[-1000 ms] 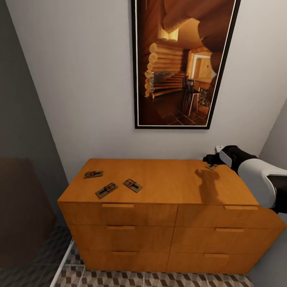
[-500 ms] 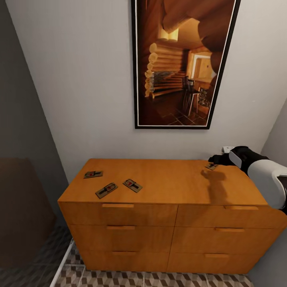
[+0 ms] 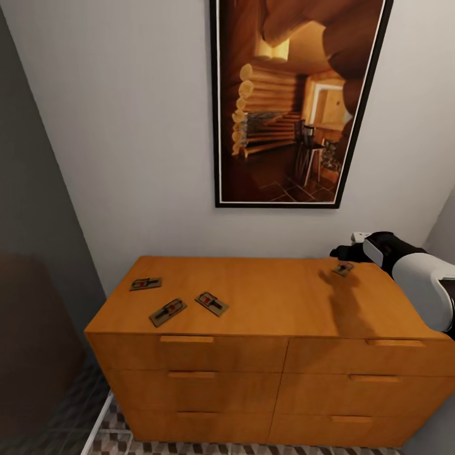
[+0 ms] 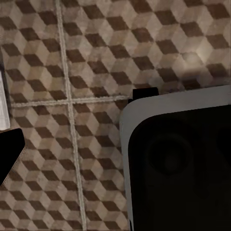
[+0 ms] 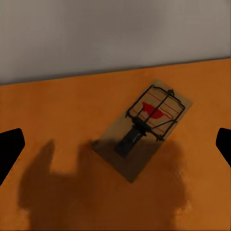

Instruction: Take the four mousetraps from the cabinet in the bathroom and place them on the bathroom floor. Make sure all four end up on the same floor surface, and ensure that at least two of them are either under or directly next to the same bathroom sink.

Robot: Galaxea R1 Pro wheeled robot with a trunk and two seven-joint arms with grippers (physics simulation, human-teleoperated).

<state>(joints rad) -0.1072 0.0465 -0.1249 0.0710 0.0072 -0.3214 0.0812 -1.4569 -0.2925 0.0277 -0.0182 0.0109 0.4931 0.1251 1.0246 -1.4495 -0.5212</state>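
Three mousetraps lie on the left part of the orange-brown cabinet's top (image 3: 272, 303): one at the back left (image 3: 146, 284), one nearer the front (image 3: 167, 311), one beside it (image 3: 212, 303). The fourth mousetrap (image 3: 343, 268) (image 5: 149, 125) rests flat near the cabinet's back right corner. My right gripper (image 3: 346, 254) (image 5: 117, 147) hovers open just over it, a dark fingertip (image 5: 9, 149) on either side, touching nothing. My left gripper (image 4: 115, 156) hangs low and open over the cube-patterned floor tiles (image 4: 72, 57); one of its fingers (image 4: 9, 154) shows, and nothing is held.
A dark-framed picture of a log interior (image 3: 291, 101) hangs on the white wall above the cabinet. A dark panel (image 3: 31, 341) stands to the cabinet's left. The cabinet's right end is close to a side wall (image 3: 442, 227). My own base (image 4: 178, 163) sits beside the left gripper.
The right gripper moved slightly to the right and is just over the fourth mousetrap, which stays on the cabinet top. The head view has shifted slightly; the three left traps have not moved.
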